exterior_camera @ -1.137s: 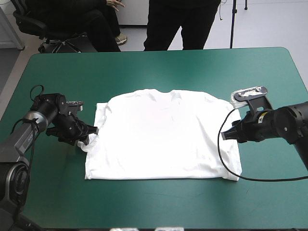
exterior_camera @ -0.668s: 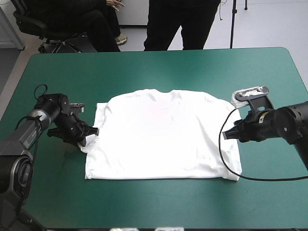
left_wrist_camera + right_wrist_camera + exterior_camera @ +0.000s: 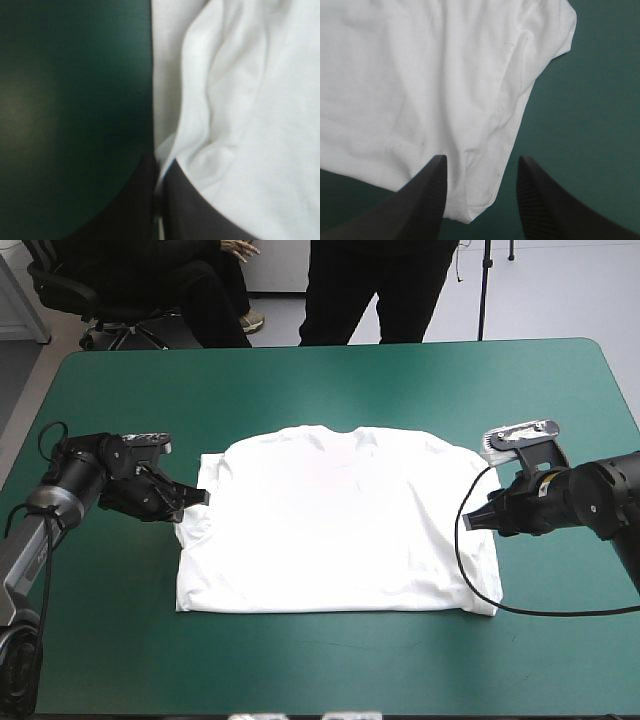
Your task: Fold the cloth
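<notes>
Pinching a fold of white cloth between nearly pressed-together jaws, the left gripper point(image 3: 159, 167) holds the T-shirt point(image 3: 340, 530) at the edge of its left sleeve. The right gripper point(image 3: 481, 159) has its jaws spread at the T-shirt's right side, with nothing between them. The T-shirt lies spread flat on the tabletop point(image 3: 330, 380), the teal-green cover showing on every side of it.

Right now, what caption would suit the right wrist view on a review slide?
Right hand open, black fingers above an edge of the white T-shirt spread on the teal-green cover.
</notes>
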